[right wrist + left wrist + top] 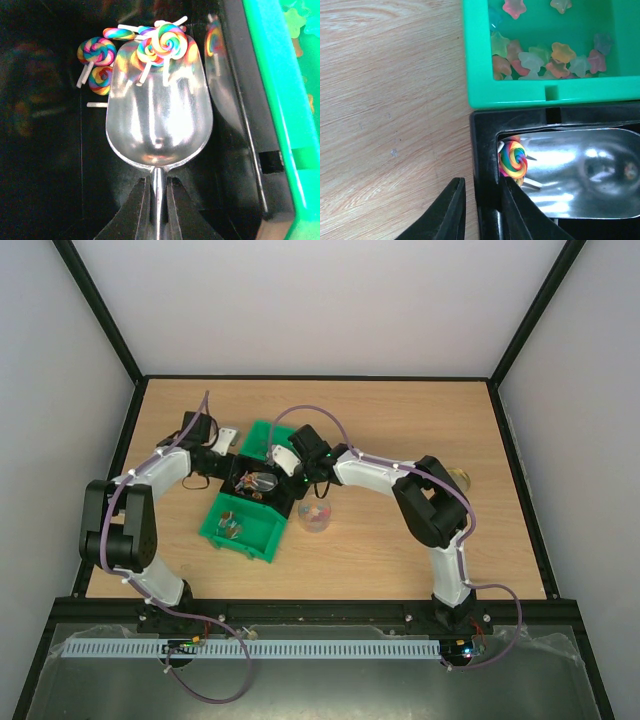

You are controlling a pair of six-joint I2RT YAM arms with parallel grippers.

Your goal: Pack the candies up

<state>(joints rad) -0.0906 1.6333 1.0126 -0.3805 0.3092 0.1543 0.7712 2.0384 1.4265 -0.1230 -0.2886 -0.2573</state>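
The candies here are rainbow swirl lollipops (169, 42). Some rest on the front lip of a silver scoop (157, 115) and several lie on the floor of a black bin (240, 125). My right gripper (158, 184) is shut on the scoop's thin handle and holds the bowl low inside the bin. My left gripper (484, 182) straddles the black bin's left wall (485, 140), open. Its outer finger stands apart from the wall, over the wood. One lollipop (514, 159) sits by the scoop's edge (580, 175). In the top view both grippers meet at the black bin (240, 475).
A green bin (520, 95) holding star-shaped sweets (540, 57) butts against the black bin. Another green bin (245, 530) stands nearer the arms. A small clear jar (313, 517) with coloured bits stands to the right of it. A small yellowish round thing (460, 478) lies behind the right arm.
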